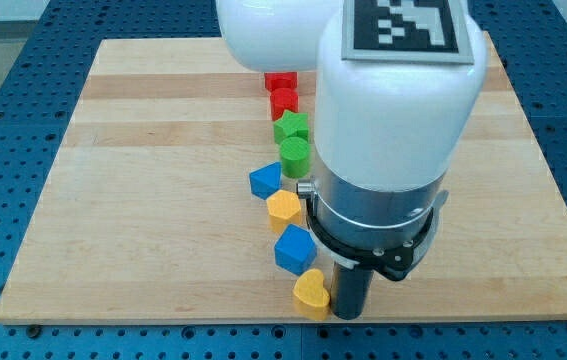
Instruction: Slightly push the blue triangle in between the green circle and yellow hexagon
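The blue triangle (264, 181) lies at the board's middle, just below and left of the green circle (295, 155) and just above and left of the yellow hexagon (284, 208). It touches or nearly touches both. The dark rod comes down from the white arm at the view's lower middle. My tip (347, 315) rests near the board's bottom edge, right beside the yellow heart (312, 292), well below the blue triangle.
The blocks form a column: two red blocks (282, 90) at the top, a green star-like block (291, 127), then lower a blue cube (294, 249). The white arm body (398, 110) hides the board's middle right. The wooden board (143, 200) sits on a blue table.
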